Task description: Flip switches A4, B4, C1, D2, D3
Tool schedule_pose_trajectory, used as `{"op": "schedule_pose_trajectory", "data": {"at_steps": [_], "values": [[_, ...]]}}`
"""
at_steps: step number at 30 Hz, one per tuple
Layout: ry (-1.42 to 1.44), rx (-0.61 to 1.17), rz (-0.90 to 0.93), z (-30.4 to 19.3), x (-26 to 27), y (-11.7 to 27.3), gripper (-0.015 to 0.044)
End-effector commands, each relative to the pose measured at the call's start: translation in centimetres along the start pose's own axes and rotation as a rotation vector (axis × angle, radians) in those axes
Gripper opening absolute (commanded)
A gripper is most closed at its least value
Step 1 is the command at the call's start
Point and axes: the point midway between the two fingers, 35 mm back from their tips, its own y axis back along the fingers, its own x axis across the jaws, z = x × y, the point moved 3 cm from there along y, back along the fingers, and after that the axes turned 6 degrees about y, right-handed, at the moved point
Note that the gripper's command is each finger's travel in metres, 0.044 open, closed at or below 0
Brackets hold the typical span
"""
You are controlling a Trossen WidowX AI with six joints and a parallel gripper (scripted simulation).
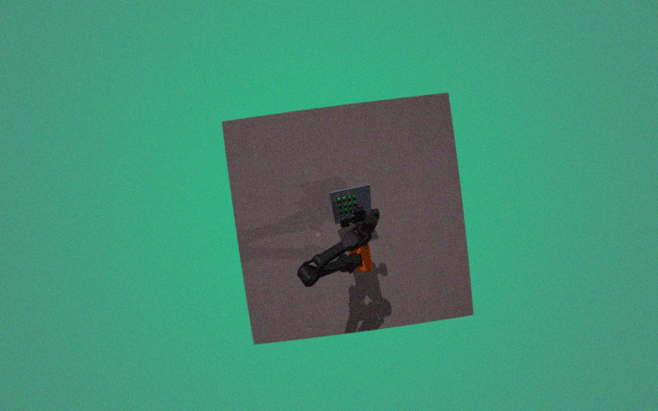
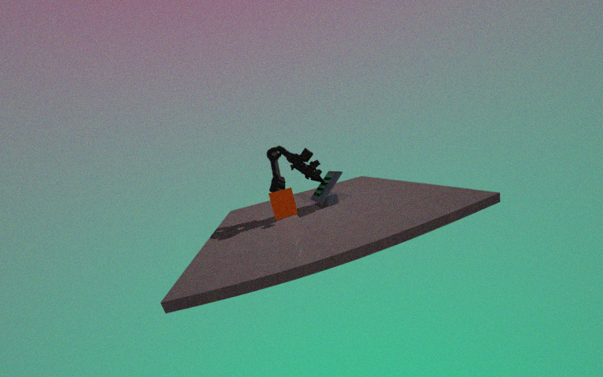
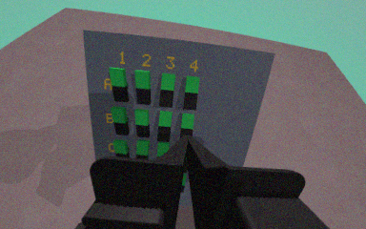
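Note:
The slanted switch panel point(image 1: 363, 193) point(image 2: 330, 186) point(image 3: 233, 95) carries rocker switches with green upper and black lower halves. My gripper point(image 2: 323, 181) point(image 3: 186, 139) is shut and empty. Its tips overlap the lower edge of switch B4 point(image 3: 187, 121) in the wrist view; contact cannot be told. Switch A4 point(image 3: 192, 86) shows fully above it. Switch C1 point(image 3: 120, 147) shows its green half and a strip of black above the left finger. D2 and D3 are hidden behind the gripper, as is most of the lower panel. Which ends are raised is hard to tell.
The orange base block point(image 1: 367, 259) point(image 2: 283, 203) stands on the square table point(image 1: 412, 145) point(image 2: 378, 217) on the near side of the panel. Neighbouring switches A3 point(image 3: 167, 90) and B3 point(image 3: 165, 125) sit close left of column 4. The arm's shadow falls across the table.

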Motion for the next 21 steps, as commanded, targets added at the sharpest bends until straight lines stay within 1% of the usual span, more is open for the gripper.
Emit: {"op": "schedule_pose_trajectory", "data": {"at_steps": [1,21], "values": [[-0.011,0.007,-0.001,-0.35,0.04,-0.52,0.0],[-0.011,0.007,-0.001,-0.37,0.05,-1.03,0.0]]}}
